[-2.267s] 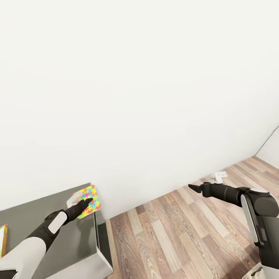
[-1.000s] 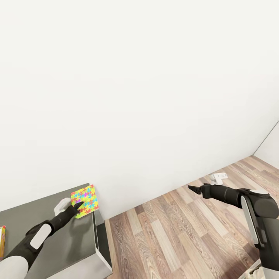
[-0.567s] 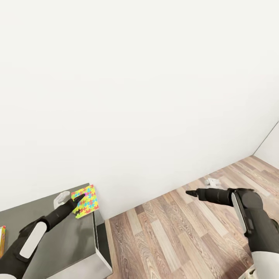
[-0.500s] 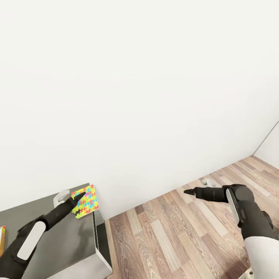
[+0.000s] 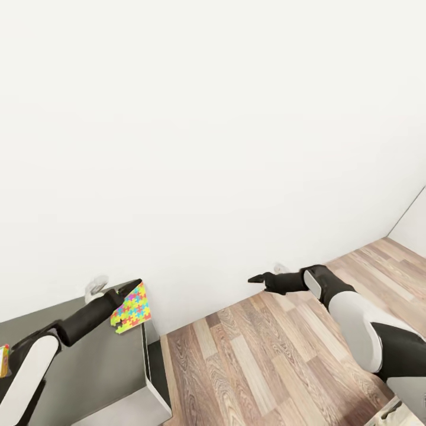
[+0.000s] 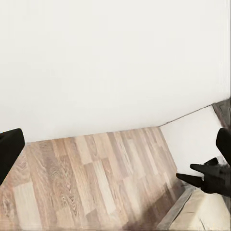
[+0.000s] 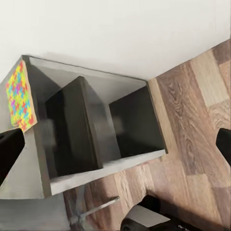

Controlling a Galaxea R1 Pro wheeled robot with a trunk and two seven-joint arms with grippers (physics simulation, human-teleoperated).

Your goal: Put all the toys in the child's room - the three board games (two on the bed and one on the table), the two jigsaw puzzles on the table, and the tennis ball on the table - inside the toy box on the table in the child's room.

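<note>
Puzzle (image 5: 132,307) on desk (image 5: 94,373) corner, by wall (image 5: 213,148).

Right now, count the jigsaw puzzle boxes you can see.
1 for certain: a jigsaw puzzle lies at the far corner of the dark desk, near the left gripper. A colourful sliver at the head view's left edge may be another; too little shows.

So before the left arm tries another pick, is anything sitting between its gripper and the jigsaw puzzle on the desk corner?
Nothing visible does. In the head view the left gripper is over the far left edge of the jigsaw puzzle, which lies at the corner of the table.
</note>
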